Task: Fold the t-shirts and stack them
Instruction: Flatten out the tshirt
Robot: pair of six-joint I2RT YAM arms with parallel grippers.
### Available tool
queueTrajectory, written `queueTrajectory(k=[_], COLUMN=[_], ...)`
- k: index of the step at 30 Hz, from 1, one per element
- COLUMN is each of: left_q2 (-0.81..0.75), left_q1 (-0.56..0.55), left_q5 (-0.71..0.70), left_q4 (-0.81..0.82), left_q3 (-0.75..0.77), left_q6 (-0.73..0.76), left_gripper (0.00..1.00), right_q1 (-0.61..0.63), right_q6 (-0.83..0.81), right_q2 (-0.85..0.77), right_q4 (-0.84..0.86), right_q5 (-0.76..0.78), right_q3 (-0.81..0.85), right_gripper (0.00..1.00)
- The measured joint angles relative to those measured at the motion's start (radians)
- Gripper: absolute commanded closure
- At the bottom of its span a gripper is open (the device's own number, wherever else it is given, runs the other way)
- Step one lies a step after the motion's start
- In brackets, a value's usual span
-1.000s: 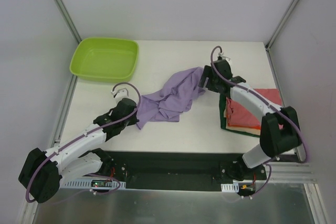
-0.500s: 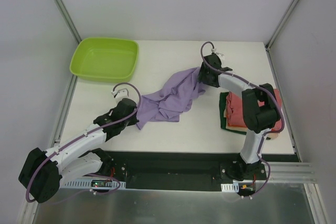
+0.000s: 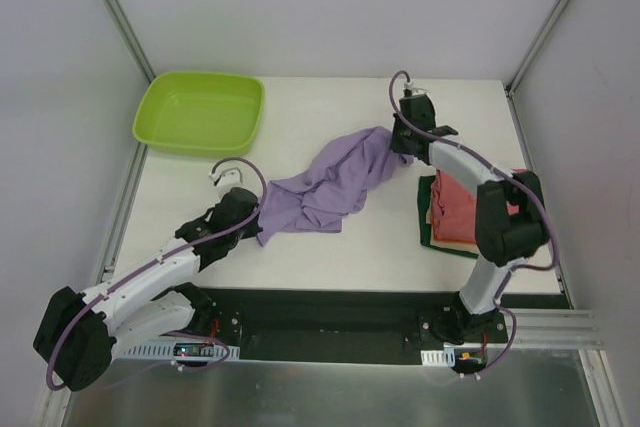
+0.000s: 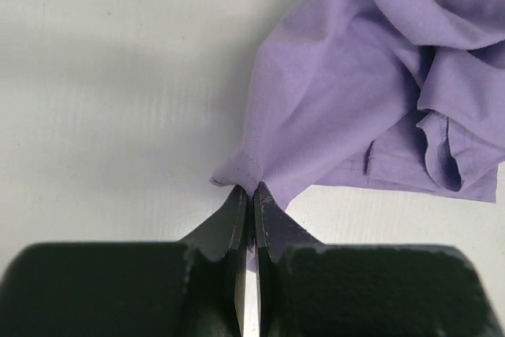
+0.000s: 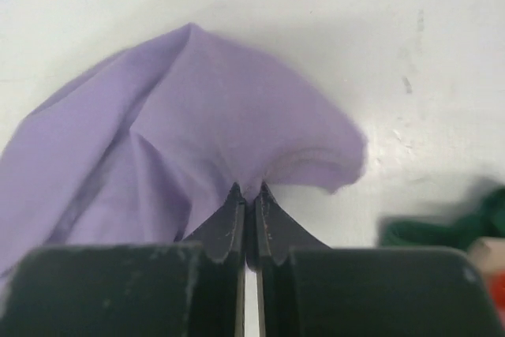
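A crumpled lilac-purple t-shirt point(image 3: 335, 182) lies across the middle of the white table. My left gripper point(image 3: 255, 215) is shut on its near left corner; the left wrist view shows the cloth point(image 4: 355, 100) pinched at the tips of that gripper point(image 4: 252, 189). At the shirt's far right end my right gripper point(image 3: 398, 144) is shut on the fabric, and the right wrist view has a fold of the purple shirt point(image 5: 197, 116) bunched in that gripper point(image 5: 251, 189). A stack of folded t-shirts point(image 3: 455, 212), red on orange on dark green, sits at the right.
A lime-green plastic tub point(image 3: 200, 112), with nothing in it, stands at the far left corner. The right arm's elbow point(image 3: 510, 222) hangs over the folded stack. Grey walls with metal posts close in three sides of the table point(image 3: 330, 107).
My right gripper has closed on the shirt's far right end, and the right arm's elbow has swung in over the folded stack. The left gripper has kept its hold.
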Motion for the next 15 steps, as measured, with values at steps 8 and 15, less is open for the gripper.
queueTrajectory(k=[8, 15], left_q2=[-0.134, -0.315], left_q1=[0.0, 0.0], left_q5=[-0.093, -0.198], left_q4=[-0.068, -0.073], left_q3=[0.114, 0.335], left_q6=[0.009, 0.102], left_gripper=[1.0, 1.0], right_q1=[0.0, -0.002], right_q6=[-0.143, -0.213], right_q2=[-0.531, -0.89], right_q4=[-0.031, -0.053], right_q5=[0.002, 0.04], right_q3=[-0.098, -0.108], right_gripper=[0.99, 0.99])
